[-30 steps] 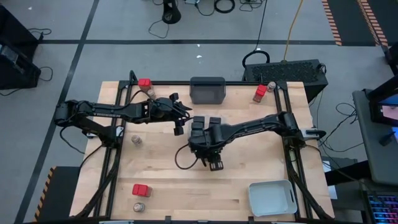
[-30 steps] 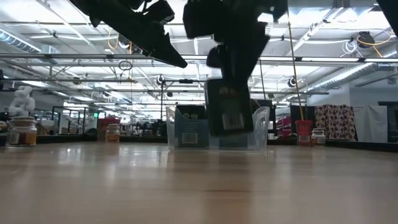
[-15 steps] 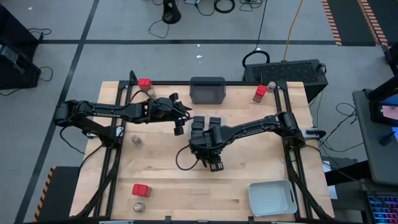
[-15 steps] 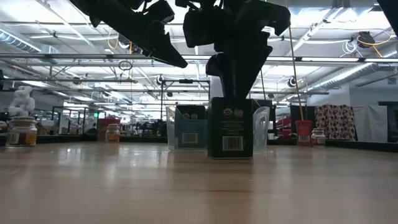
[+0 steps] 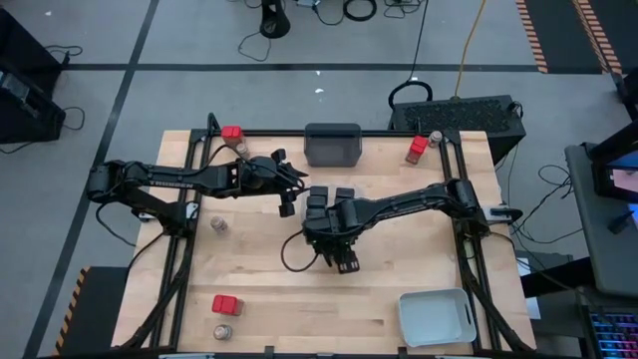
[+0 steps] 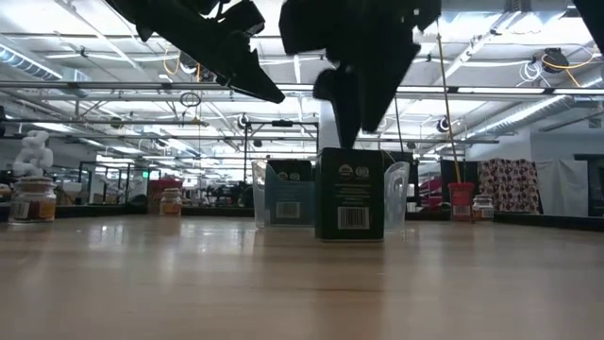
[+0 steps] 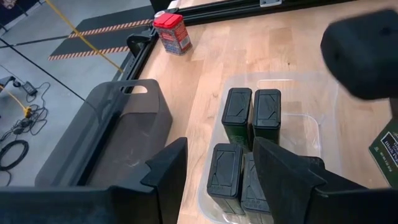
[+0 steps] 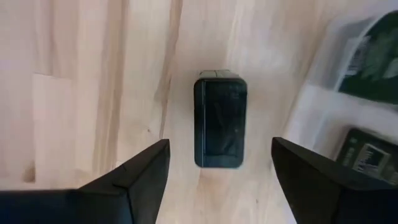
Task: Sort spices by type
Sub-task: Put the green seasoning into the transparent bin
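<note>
On black box [image 6: 350, 194], barcode label [image 6: 351, 218]

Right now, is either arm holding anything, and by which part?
Nothing is held. The right gripper hangs open above the black boxy spice container standing on the table; the left gripper is empty.

matte black arms, angular pincers (cabled)

black box [image 6: 350, 194] set on table, right hand [image 8: 217, 168] opened
</note>
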You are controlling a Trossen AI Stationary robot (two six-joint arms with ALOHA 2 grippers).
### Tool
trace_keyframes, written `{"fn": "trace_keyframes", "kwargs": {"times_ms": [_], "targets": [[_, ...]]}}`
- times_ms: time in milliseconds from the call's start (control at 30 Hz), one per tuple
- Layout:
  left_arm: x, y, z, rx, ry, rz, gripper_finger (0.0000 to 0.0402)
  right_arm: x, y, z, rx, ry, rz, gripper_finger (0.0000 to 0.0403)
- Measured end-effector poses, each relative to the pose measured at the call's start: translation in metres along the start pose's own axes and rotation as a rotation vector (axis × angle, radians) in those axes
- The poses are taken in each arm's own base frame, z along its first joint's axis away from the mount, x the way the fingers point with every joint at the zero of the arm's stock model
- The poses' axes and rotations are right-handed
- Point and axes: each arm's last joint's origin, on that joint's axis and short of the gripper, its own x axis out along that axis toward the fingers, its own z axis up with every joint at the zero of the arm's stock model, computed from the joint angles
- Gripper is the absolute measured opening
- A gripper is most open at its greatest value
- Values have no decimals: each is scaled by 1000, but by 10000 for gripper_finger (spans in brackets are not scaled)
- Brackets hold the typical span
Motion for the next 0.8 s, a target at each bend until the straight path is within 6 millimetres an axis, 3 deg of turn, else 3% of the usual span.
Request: {"fn": "trace_keyframes", "kwargs": {"times_ms": [300,500,633,800], "targets": [[-3,-2,-1,-28,21,-11,189,-67,-3,-17,-61,-152,-19,263],[-12,-9,4,-82,0,-37,189,-118,-11,-56,-24,-288,-136,263],[-19,-21,6,-107,-1,-81,189,-125,-13,-92,60,-372,-161,263],[-24,-45,9,-128,-6,-159,189,-110,-8,-142,171,-504,-130,263]]}}
